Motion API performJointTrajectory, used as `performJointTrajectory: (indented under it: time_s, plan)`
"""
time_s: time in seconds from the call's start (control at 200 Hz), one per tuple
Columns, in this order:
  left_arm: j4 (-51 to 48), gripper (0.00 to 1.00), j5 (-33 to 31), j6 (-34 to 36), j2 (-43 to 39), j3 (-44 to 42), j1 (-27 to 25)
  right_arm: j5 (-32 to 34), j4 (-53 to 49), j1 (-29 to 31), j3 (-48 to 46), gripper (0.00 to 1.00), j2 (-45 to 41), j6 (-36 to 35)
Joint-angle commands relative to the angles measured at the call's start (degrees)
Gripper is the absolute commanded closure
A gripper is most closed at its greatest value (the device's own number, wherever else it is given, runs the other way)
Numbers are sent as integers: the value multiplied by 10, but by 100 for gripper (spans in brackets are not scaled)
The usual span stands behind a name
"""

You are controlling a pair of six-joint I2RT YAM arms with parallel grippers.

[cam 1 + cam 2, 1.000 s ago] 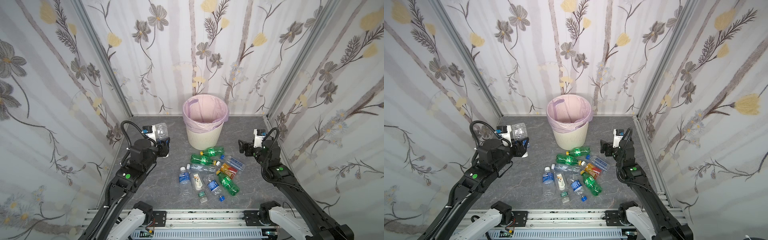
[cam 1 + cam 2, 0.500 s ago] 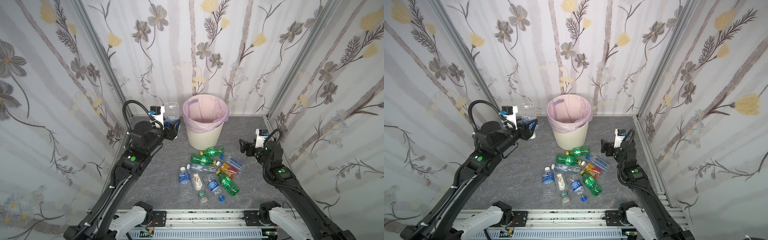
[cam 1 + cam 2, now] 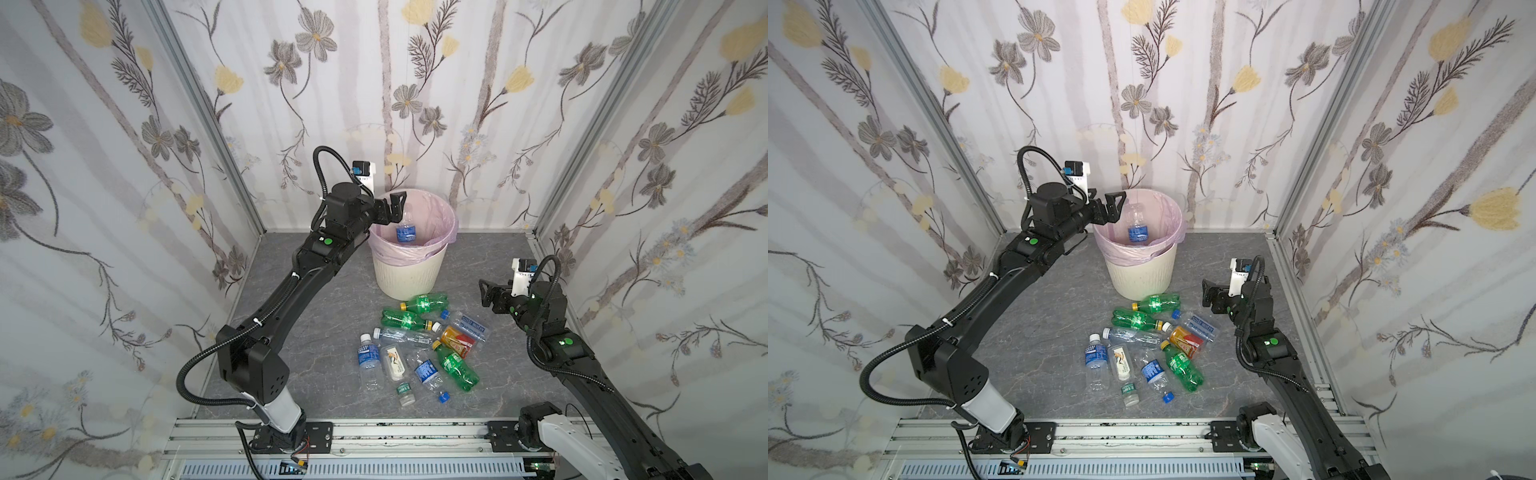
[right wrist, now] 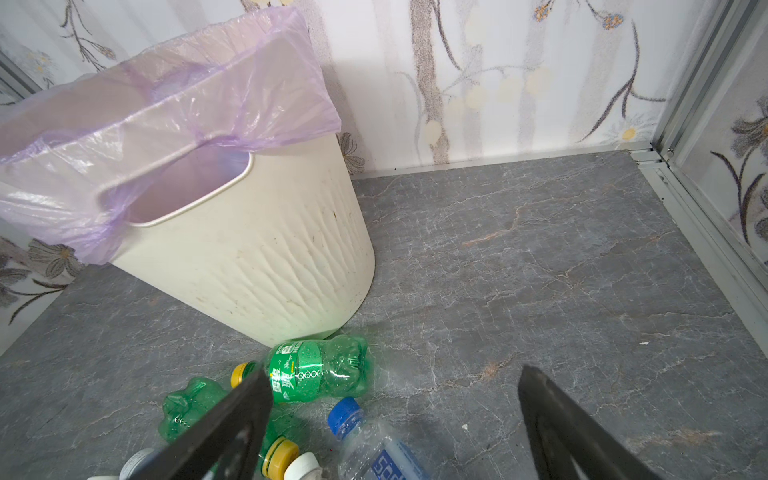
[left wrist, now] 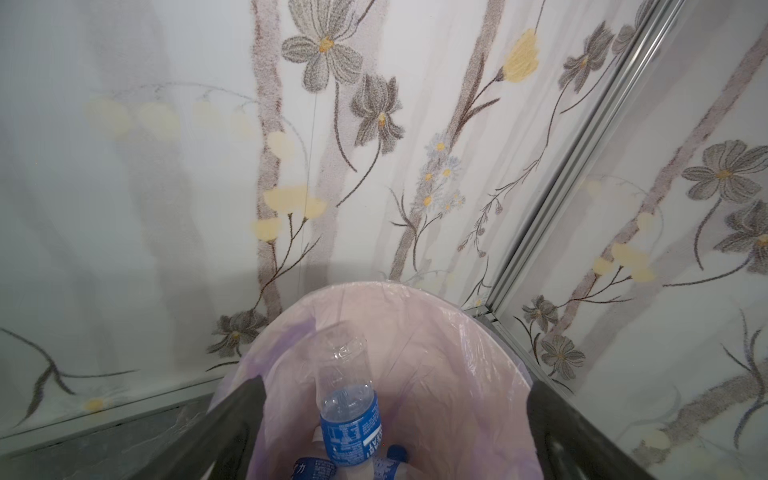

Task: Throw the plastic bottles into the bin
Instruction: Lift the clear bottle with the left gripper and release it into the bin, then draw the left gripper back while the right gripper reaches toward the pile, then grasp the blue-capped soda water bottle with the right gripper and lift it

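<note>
Left claw spread wide, empty, at bin rim. Blue-label bottle just below it, inside bin (touching neither jaw). Right claw open, empty; bottle pile beside it, clear blue-capped bottle nearest.

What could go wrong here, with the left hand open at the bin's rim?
1. The left hand sits close to the loose pink bag; pulling back may snag it.
2. A green bottle lies right beside the bin; the right hand may push the bin while reaching for it.
</note>
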Motion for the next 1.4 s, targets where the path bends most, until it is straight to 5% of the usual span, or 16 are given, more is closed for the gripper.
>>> performJointTrajectory:
  time_s: [0.0,0.27,0.65,0.814,1.399]
  plan:
    - [6,0,-30,4,-56,-65,4,-22,-33,1,26,7,22,-23]
    - [-11,0,-52,-2,-237,-265,22,-32,-105,7,59,9,50,-25]
    - [-102,0,-66,-17,-401,-434,37,-80,-168,13,68,9,119,-37]
    - [-115,0,-52,-39,-433,-481,38,-130,-181,14,72,11,185,-30]
    - [-137,0,-109,-33,-448,-515,42,-72,-186,51,71,14,295,-22]
